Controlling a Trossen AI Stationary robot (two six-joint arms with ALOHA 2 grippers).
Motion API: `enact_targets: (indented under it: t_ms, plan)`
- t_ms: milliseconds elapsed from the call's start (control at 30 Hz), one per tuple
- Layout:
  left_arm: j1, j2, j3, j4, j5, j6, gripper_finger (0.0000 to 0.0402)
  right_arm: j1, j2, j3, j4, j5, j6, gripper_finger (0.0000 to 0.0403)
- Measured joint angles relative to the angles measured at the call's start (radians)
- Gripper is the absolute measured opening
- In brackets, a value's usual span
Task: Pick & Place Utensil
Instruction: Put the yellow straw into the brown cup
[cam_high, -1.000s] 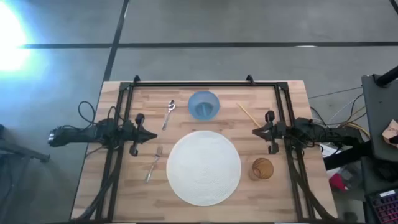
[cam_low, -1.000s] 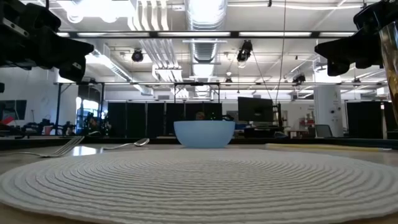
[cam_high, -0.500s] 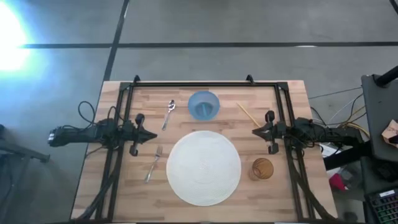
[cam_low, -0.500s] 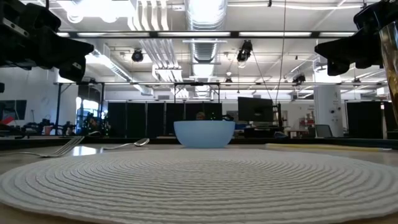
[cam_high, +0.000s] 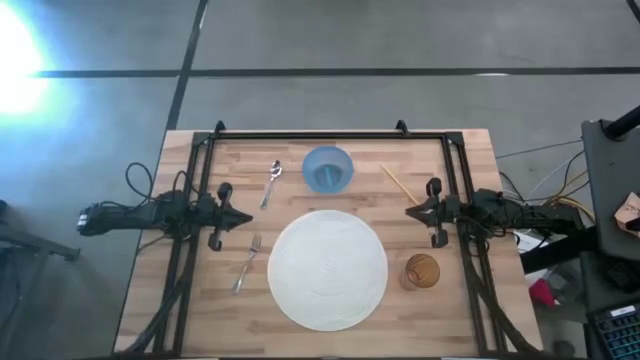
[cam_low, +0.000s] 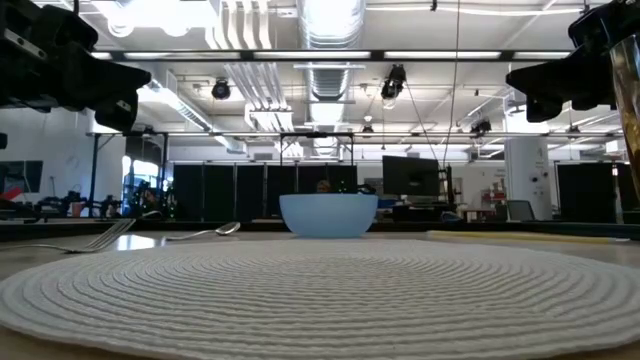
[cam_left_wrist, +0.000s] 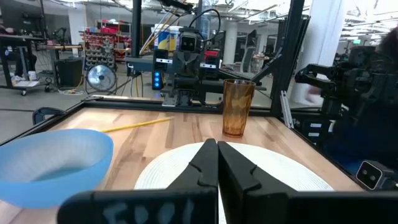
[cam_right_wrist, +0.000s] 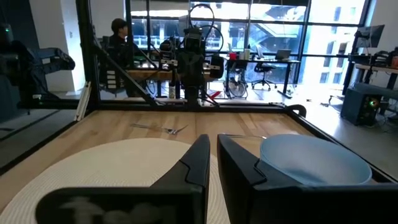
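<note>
A metal spoon (cam_high: 272, 183) lies flat on the wooden table (cam_high: 450, 310), left of a blue bowl (cam_high: 328, 168). A metal fork (cam_high: 247, 262) lies flat by the left rim of a round white placemat (cam_high: 328, 268). My left gripper (cam_high: 247, 218) hovers level between spoon and fork, shut and holding nothing; its fingertips (cam_left_wrist: 217, 144) meet. My right gripper (cam_high: 409, 211) hovers level at the table's right, facing the left one. Its fingers (cam_right_wrist: 213, 138) are shut to a thin slit with nothing between them. The low view shows the spoon (cam_low: 205, 233) and the fork (cam_low: 95, 240) far left.
An amber cup (cam_high: 421, 271) stands right of the placemat, close below my right gripper. A thin yellow stick (cam_high: 398, 184) lies right of the bowl. A black frame (cam_high: 310, 134) runs along the table's far edge and both sides. A person (cam_right_wrist: 118, 28) is in the room beyond.
</note>
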Motion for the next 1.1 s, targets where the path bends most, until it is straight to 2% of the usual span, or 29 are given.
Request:
enact_targets:
  t_ms: [667, 900, 1100]
  plan:
    - [0.000, 0.000, 0.000, 0.000, 0.000, 0.000, 0.0000, 0.000, 0.000, 0.000, 0.000, 0.000, 0.000, 0.0029]
    - [0.000, 0.000, 0.000, 0.000, 0.000, 0.000, 0.0000, 0.000, 0.000, 0.000, 0.000, 0.000, -0.117, 0.0029]
    - [0.000, 0.000, 0.000, 0.000, 0.000, 0.000, 0.0000, 0.000, 0.000, 0.000, 0.000, 0.000, -0.064, 0.0029]
